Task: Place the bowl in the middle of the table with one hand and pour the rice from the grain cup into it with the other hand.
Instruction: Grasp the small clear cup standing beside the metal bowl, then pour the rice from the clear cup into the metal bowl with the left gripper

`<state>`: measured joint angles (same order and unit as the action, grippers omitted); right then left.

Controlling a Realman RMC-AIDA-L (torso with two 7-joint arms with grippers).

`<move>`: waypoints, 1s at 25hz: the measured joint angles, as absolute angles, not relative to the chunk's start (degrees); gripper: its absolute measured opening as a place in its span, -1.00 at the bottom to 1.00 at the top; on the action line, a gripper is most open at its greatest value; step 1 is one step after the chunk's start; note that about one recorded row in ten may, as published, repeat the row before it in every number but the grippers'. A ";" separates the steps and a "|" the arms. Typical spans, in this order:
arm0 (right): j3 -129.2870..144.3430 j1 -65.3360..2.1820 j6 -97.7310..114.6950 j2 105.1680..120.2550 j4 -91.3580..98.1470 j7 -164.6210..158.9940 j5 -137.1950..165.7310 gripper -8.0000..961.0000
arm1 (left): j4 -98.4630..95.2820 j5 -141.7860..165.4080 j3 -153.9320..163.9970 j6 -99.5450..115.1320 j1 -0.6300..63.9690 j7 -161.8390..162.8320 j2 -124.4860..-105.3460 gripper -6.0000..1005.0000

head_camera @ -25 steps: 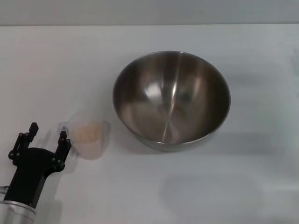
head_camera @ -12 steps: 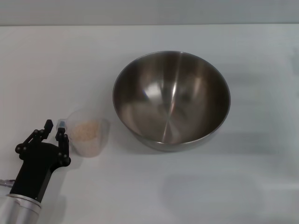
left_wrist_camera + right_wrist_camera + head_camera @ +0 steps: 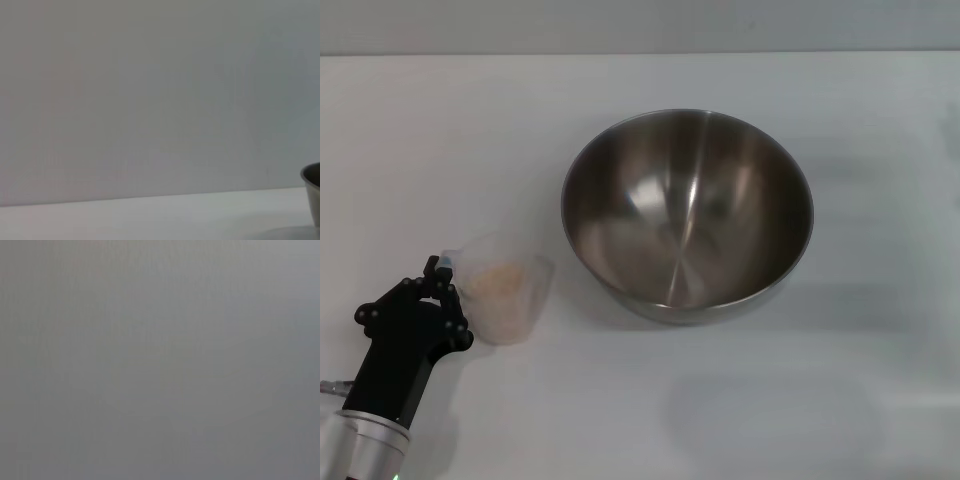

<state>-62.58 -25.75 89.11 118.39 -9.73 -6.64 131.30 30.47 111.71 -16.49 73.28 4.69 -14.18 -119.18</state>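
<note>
The shiny steel bowl (image 3: pixel 687 210) stands upright in the middle of the white table (image 3: pixel 840 400), with nothing in it. The clear grain cup (image 3: pixel 503 295) stands on the table left of the bowl, apart from it, with pale rice (image 3: pixel 500 279) inside. My left gripper (image 3: pixel 438 277) is at the cup's left side, with its black fingers closed together on the cup's short handle. In the left wrist view only the bowl's edge (image 3: pixel 313 192) shows. The right gripper is out of view.
The table's far edge meets a grey wall (image 3: pixel 640 25) at the back. The right wrist view shows only a plain grey surface.
My left gripper's fingers went from wide open to closed on the cup's handle. The gripper moved slightly toward the cup, and the cup shifted a little.
</note>
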 joint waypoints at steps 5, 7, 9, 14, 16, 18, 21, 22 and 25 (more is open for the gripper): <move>-62.58 -25.75 89.01 118.47 -9.52 -6.83 131.31 0.42 | 30.48 111.71 -17.03 74.44 5.07 -11.85 -119.17 -0.94; -62.58 -25.75 88.98 118.47 -9.48 -6.83 131.31 0.42 | 30.51 111.72 -17.69 76.22 6.09 -12.25 -119.01 -0.94; -62.64 -25.75 89.00 118.48 -9.44 -6.83 131.31 0.42 | 30.45 111.74 -17.87 76.77 6.52 -12.43 -118.93 -0.94; -63.96 -25.69 89.08 118.56 -9.40 -6.82 131.31 0.42 | 30.10 112.28 -19.15 80.65 10.74 -20.04 -118.56 -0.94; -64.15 -25.70 89.08 118.57 -9.40 -6.86 131.31 0.42 | 30.55 112.36 -19.92 80.94 12.71 -26.96 -118.59 -0.94; -64.16 -25.75 89.08 118.57 -9.42 -6.86 131.31 0.42 | 30.77 112.36 -20.48 80.85 13.77 -31.55 -118.63 -0.94; -64.16 -25.88 89.10 118.56 -9.58 -6.86 131.31 0.42 | 31.70 112.36 -21.47 80.66 15.68 -42.18 -118.78 -0.94; -64.16 -26.00 89.10 118.55 -9.59 -6.86 131.31 0.42 | 32.01 112.37 -21.65 80.64 16.01 -45.28 -118.82 -0.94; -64.16 -26.45 89.13 118.52 -9.59 -6.82 131.31 0.42 | 32.62 112.40 -21.72 80.59 17.11 -55.71 -119.05 -0.94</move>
